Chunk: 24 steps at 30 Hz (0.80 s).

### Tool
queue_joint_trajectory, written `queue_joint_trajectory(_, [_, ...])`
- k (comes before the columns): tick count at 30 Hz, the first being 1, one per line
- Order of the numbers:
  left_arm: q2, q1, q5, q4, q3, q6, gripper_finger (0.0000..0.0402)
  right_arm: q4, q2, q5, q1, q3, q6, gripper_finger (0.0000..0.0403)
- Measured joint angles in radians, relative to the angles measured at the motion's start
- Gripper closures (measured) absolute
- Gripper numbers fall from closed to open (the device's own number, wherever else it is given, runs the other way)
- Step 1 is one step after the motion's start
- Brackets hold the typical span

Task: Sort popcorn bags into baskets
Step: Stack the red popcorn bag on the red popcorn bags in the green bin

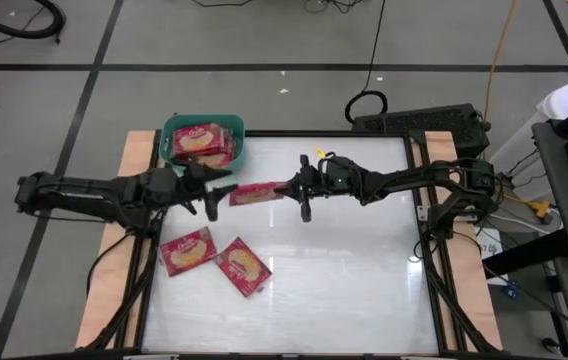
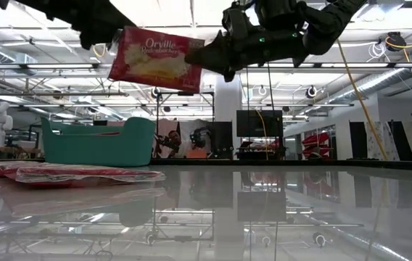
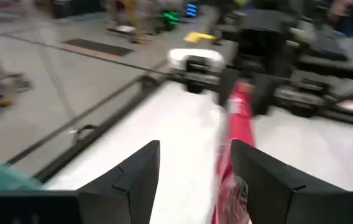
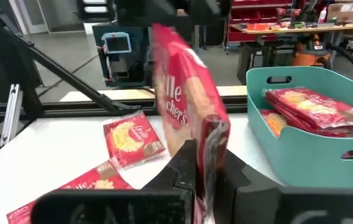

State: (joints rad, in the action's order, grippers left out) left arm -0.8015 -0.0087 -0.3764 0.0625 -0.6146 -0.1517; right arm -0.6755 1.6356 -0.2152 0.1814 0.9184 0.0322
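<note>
While the right hand point(image 1: 286, 189) is grasping a popcorn bag point(image 1: 256, 193) midair, the left hand point(image 1: 222, 191) beside it is hanging released; handing it to the left hand comes next.

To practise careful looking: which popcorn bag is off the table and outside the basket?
The popcorn bag held up between the two arms, pinched by the right gripper. Two other bags lie flat on the table; the rest sit in the green basket.

white table point(image 1: 364, 260); black cable point(image 1: 372, 60), perhaps monitors point(image 2: 258, 123)
</note>
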Motion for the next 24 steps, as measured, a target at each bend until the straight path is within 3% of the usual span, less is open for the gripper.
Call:
queue_joint_trajectory(13, [0.039,0.067,0.286,0.075,-0.012,0.103,0.0234,0.030,-0.001,0.002,0.001,0.003,-0.021,0.0394])
queue_joint_trajectory(16, [0.068,0.083,0.335,0.077,-0.027,0.086,0.0223,0.038,-0.001,0.008,0.003,0.003,-0.028,0.0394])
queue_joint_trajectory(24, [0.034,0.083,0.319,0.152,-0.027,0.102,0.0170,0.029,-0.001,0.009,0.003,0.003,-0.041,0.0394])
